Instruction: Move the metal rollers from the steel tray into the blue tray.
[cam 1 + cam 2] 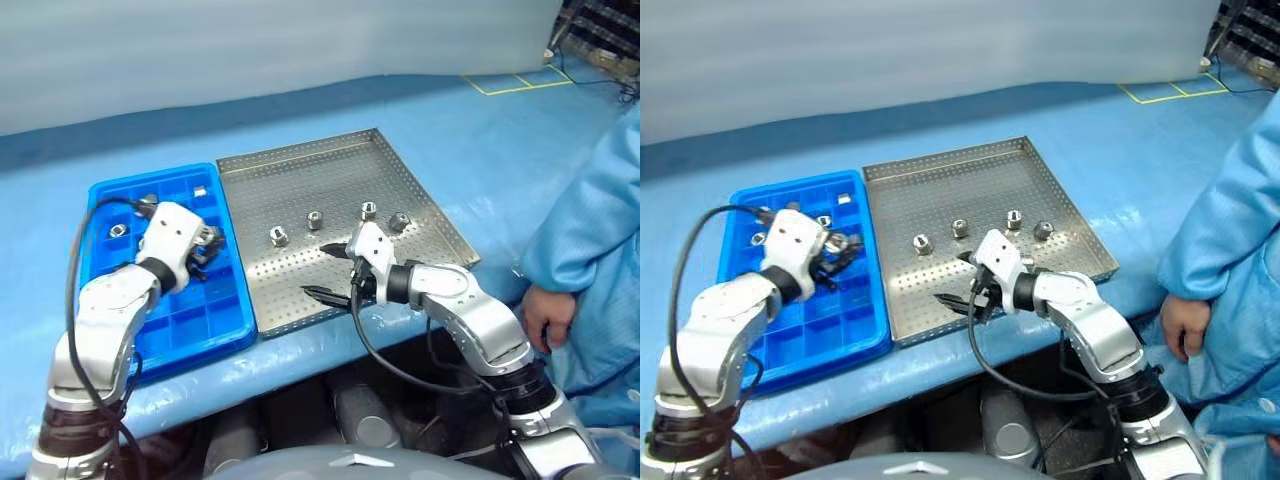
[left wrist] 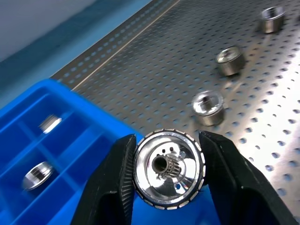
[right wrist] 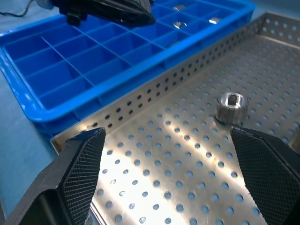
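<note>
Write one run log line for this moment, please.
left gripper: shut on shiny metal roller, over blue plastic tray | right gripper: open, over perforated steel tray | four rollers left there

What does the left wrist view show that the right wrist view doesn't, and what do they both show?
Left wrist view alone: a metal roller clamped between the left gripper's fingers, its toothed central hole facing the camera, plus three rollers standing on the steel tray.

Right wrist view alone: the right gripper, wide open and holding nothing, low over the tray with one roller ahead.

Both: the perforated steel tray beside the blue tray, which already holds a few rollers.
</note>
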Action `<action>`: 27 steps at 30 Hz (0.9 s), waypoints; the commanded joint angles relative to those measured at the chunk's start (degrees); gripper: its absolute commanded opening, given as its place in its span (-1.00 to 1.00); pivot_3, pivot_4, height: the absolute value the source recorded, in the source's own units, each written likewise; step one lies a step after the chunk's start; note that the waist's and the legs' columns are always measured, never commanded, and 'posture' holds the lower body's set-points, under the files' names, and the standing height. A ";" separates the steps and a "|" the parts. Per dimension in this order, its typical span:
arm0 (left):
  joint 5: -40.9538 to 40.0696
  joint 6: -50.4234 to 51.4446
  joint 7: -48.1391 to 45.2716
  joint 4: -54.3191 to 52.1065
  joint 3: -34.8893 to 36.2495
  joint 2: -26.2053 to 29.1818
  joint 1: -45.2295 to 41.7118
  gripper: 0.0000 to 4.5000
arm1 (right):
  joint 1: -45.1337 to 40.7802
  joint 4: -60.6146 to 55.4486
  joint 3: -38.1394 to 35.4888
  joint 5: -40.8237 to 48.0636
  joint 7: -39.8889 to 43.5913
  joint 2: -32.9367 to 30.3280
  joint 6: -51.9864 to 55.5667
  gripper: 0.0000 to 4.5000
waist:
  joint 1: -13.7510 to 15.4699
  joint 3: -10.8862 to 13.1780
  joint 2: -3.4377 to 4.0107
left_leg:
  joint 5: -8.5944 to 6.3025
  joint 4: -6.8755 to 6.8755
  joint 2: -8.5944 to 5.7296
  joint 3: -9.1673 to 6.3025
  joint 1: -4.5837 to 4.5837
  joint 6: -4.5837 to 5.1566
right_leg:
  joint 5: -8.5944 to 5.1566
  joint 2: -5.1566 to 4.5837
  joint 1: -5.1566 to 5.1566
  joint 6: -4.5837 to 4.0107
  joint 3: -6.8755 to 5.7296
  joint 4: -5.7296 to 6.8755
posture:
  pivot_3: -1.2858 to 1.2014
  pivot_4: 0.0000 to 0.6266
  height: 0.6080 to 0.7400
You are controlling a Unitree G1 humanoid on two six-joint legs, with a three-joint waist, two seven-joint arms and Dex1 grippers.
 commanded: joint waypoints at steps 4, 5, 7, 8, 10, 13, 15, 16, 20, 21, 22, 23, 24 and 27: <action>4.45 0.56 9.53 -0.18 4.14 -2.98 0.34 -0.18 | -1.35 -0.65 0.44 -0.14 -0.06 0.48 -0.72 1.00 | 3.51 -0.01 -0.06 | 0.00 -0.02 -0.03 -0.01 -0.07 -0.01 | 0.09 -0.04 -0.04 -0.12 -0.03 -0.03 | -0.05 -0.52 1.00; 4.69 0.55 9.79 0.02 3.85 -2.94 0.49 -0.18 | -1.41 -0.58 0.48 -0.17 -0.05 0.45 -0.74 1.00 | 4.16 -0.01 -0.06 | 0.00 -0.02 -0.04 -0.01 -0.07 -0.01 | 0.15 -0.04 -0.04 -0.23 -0.04 -0.03 | -0.05 -0.52 1.00; 5.38 0.82 10.86 0.86 3.42 -3.10 0.97 -0.18 | -1.53 -0.59 0.38 -0.14 -0.23 0.47 -0.63 1.00 | 4.98 -0.01 -0.06 | -0.01 -0.02 -0.03 0.01 -0.07 -0.01 | 0.14 -0.04 -0.06 -0.25 -0.05 -0.03 | -0.05 -0.52 1.00; 5.72 0.84 11.46 1.39 3.33 -3.20 1.22 -0.18 | -1.57 -0.61 0.28 -0.14 -0.38 0.50 -0.55 1.00 | 5.35 -0.01 -0.06 | -0.01 -0.02 -0.02 0.02 -0.07 -0.01 | 0.14 -0.04 -0.07 -0.27 -0.05 -0.03 | -0.05 -0.52 1.00; 6.26 0.96 12.30 2.01 3.35 -3.51 1.53 -0.18 | -1.59 -0.62 0.09 -0.21 -0.71 0.47 -0.40 1.00 | 5.87 -0.01 -0.06 | -0.01 -0.02 -0.01 0.05 -0.06 -0.01 | 0.14 -0.04 -0.07 -0.28 -0.06 -0.02 | -0.05 -0.52 1.00; 6.69 1.06 13.33 2.91 3.89 -4.06 1.81 -0.18 | -1.58 -0.58 -0.12 -0.25 -1.18 0.31 -0.25 1.00 | 6.42 -0.01 -0.06 | -0.01 -0.01 0.00 0.05 -0.06 -0.01 | 0.15 -0.05 -0.08 -0.30 -0.08 -0.02 | -0.05 -0.52 1.00; 6.69 0.73 13.74 3.77 4.25 -4.37 1.93 -0.18 | -1.57 -0.57 -0.16 -0.28 -1.45 0.24 -0.28 1.00 | 6.58 -0.01 -0.07 | -0.01 -0.02 0.00 0.06 -0.06 -0.02 | 0.15 -0.07 -0.07 -0.32 -0.08 -0.03 | -0.05 -0.52 1.00; 6.64 0.15 13.94 4.12 4.33 -4.55 1.92 -0.18 | -1.57 -0.60 -0.13 -0.29 -1.51 0.21 -0.33 1.00 | 6.74 -0.01 -0.07 | -0.01 -0.02 0.00 0.06 -0.06 -0.02 | 0.15 -0.07 -0.08 -0.32 -0.09 -0.03 | -0.05 -0.52 1.00; 6.76 -0.72 15.58 4.71 3.68 -6.02 0.20 0.40 | -1.77 -1.05 0.12 -0.16 -1.58 0.34 -0.49 1.00 | 7.04 -0.01 -0.07 | -0.01 -0.02 0.02 0.07 -0.06 -0.02 | 0.17 -0.07 -0.08 -0.36 -0.12 -0.03 | -0.05 -0.52 1.00; 6.46 -0.98 15.99 4.51 3.80 -6.76 -0.46 0.58 | -1.81 -1.08 0.15 -0.16 -1.58 0.34 -0.54 1.00 | 7.13 -0.02 -0.08 | -0.01 -0.01 0.02 0.07 -0.06 -0.02 | 0.17 -0.07 -0.08 -0.37 -0.13 -0.03 | -0.05 -0.52 1.00; 5.49 -2.06 15.93 4.28 4.20 -7.76 -1.23 0.72 | -1.82 -1.08 0.15 -0.20 -1.61 0.33 -0.61 1.00 | 7.24 -0.02 -0.08 | -0.01 0.00 0.03 0.07 -0.06 -0.02 | 0.18 -0.07 -0.07 -0.38 -0.14 -0.03 | -0.05 -0.52 1.00; 3.65 -4.37 15.15 4.05 4.77 -9.08 -2.04 0.72 | -1.80 -1.11 0.09 -0.32 -1.76 0.33 -0.70 1.00 | 7.38 -0.02 -0.08 | -0.01 0.01 0.03 0.08 -0.06 -0.02 | 0.18 -0.07 -0.06 -0.38 -0.14 -0.03 | -0.05 -0.52 1.00; 1.13 -5.91 14.01 3.86 5.66 -10.76 -2.97 0.72 | -1.75 -1.21 -0.12 -0.29 -1.97 0.37 -0.72 1.00 | 7.59 -0.03 -0.09 | -0.01 0.02 0.02 0.09 -0.06 -0.02 | 0.19 -0.07 -0.06 -0.38 -0.14 -0.03 | -0.06 -0.52 1.00; -4.98 -8.34 7.82 3.57 3.81 -12.26 -5.07 0.72 | -1.27 -1.82 -1.46 -0.57 -2.89 -0.62 -0.67 1.00 | 7.88 -0.04 -0.10 | -0.01 0.03 0.03 0.11 -0.07 -0.02 | 0.20 -0.09 -0.06 -0.40 -0.15 -0.04 | -0.08 -0.52 1.00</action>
